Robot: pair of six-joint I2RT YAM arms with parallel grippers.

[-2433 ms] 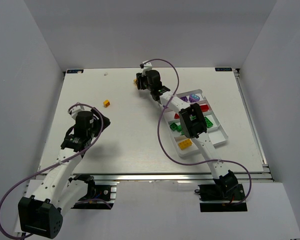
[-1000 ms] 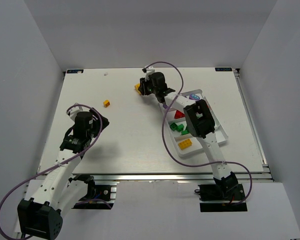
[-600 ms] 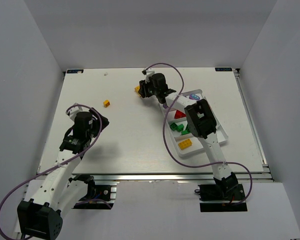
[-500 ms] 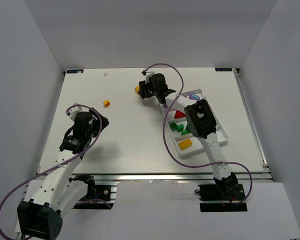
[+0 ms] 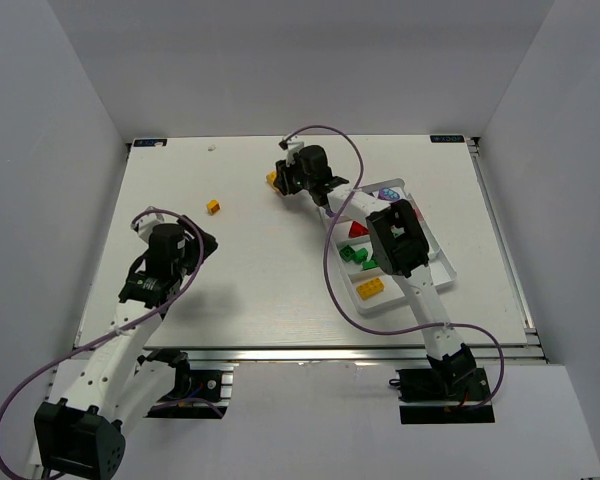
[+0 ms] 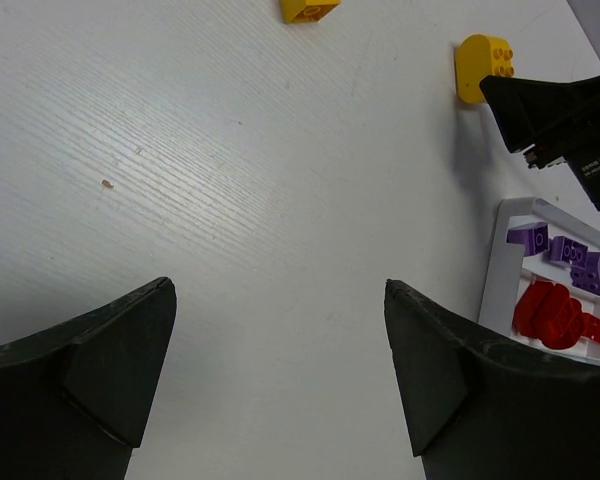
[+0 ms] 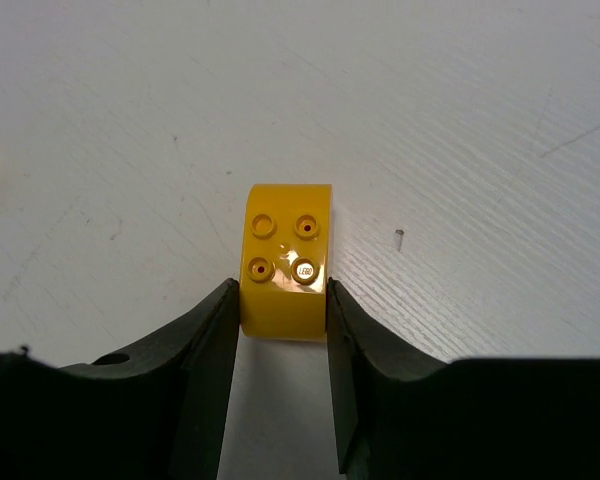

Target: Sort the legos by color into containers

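A yellow brick with a rounded end lies on the table at the far middle. My right gripper is shut on it, one finger against each side; it also shows in the top view. A small yellow brick lies further left. The white tray at the right holds purple, red, green and yellow bricks in separate compartments. My left gripper is open and empty above bare table at the left.
The right arm's elbow hangs over the tray and hides part of it. A purple cable loops beside the tray's left edge. The table's raised frame runs along the right side.
The right arm's elbow has shifted slightly right over the tray, and its gripper has come a little nearer and stayed at the yellow brick. The left arm has barely moved.
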